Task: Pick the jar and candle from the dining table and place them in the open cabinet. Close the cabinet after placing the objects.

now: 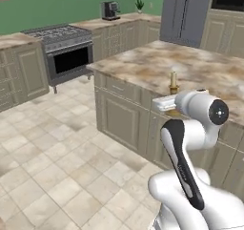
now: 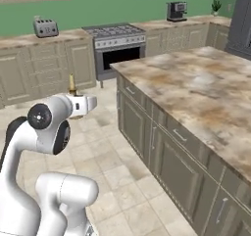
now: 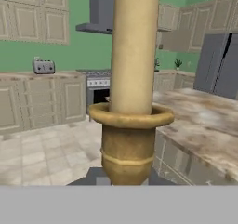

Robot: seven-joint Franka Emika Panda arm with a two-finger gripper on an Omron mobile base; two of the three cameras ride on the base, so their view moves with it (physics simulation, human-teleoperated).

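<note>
From the left base view, the white arm rises at the lower right and bends toward the dining table [image 1: 190, 67], a marbled brown-and-white surface on beige drawer fronts. The candle [image 1: 173, 82] stands upright just above the arm's white wrist, its cream stick and brass holder seen against the near edge of the surface; whether it touches the stone cannot be told from here. The gripper [image 1: 172, 110] lies below the candle, mostly hidden by the wrist. Far left, a steel range [image 1: 64, 47] sits against the green wall, with a coffee machine [image 1: 110, 10] and a small plant [image 1: 139, 5] on the far counter, and a grey fridge [image 1: 183, 14] to the right.

From the right base view, the arm rises at the lower left, and the candle [image 2: 72, 84] stands upright on top of the wrist, well left of the dining table [image 2: 196, 83] and over the tiled floor [image 2: 122, 181], clear of the surface. A toaster [image 2: 45, 28] rests on the far left counter.

From the hand view, the candle [image 3: 132, 79] rises up the middle, its holder's flared cup and stem running down between the fingers [image 3: 93, 177], which stand narrow and clamp the holder's lower stem.
</note>
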